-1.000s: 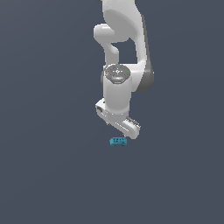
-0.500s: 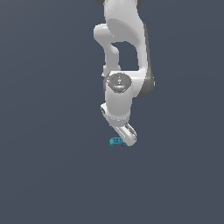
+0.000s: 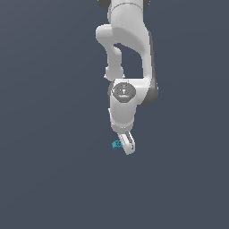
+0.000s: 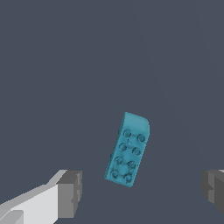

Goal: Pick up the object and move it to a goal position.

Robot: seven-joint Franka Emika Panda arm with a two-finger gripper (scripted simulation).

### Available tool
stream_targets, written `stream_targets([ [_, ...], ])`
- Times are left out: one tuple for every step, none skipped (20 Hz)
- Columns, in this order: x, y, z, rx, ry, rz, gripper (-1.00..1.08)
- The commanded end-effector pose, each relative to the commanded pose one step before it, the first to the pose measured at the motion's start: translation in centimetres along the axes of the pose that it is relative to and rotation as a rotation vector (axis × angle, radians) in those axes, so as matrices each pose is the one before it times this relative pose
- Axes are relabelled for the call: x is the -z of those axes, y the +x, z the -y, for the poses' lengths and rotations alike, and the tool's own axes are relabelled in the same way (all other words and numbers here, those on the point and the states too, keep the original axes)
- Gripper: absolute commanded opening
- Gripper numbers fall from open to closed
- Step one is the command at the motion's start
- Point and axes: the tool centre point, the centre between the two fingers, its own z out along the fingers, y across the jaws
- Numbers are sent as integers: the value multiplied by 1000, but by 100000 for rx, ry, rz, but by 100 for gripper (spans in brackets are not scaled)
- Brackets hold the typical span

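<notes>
Plainly, the object (image 4: 128, 150) is teal, oblong, studded in pairs.

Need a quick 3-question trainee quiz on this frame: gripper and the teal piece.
1. True or false: the gripper is shut on the teal piece.
2. In the wrist view, the piece's top shows: A) round studs in two rows B) a handle C) a hole through it.
3. Fill in: in the exterior view, the piece shows on the exterior view's ____ of the fingers.

Key: 1 false, the jaws stand wide apart with the piece between the pads, touching neither. 2 A. 3 left.
</notes>
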Motion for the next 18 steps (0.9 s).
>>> stream_targets([
  [-598,-79,54,-6816,-272,-174,100],
  [-223,-32,16,-2509,-101,-76,100],
  [-210,-30,14,-2374,-93,-78,100],
  [-198,-29,13,-2236,-85,-79,100],
  [-185,-26,11,-2101,-77,-79,100],
  [-173,-25,9,-1964,-70,-77,100],
  [-161,-24,8,-1827,-63,-76,100],
  [-148,-22,7,-1690,-56,-73,100],
  [-136,-19,6,-1557,-50,-69,100],
  [-124,-18,5,-1420,-44,-65,100],
  [-112,-16,4,-1284,-39,-61,100],
  [-100,-16,3,-1147,-34,-56,100],
  [-88,-13,3,-1013,-29,-50,100],
  [-76,-12,2,-877,-24,-44,100],
  [-65,-10,2,-742,-20,-38,100],
  [-53,-7,1,-609,-16,-31,100],
  [-41,-6,1,-473,-12,-25,100],
  [-29,-4,1,-338,-9,-18,100],
])
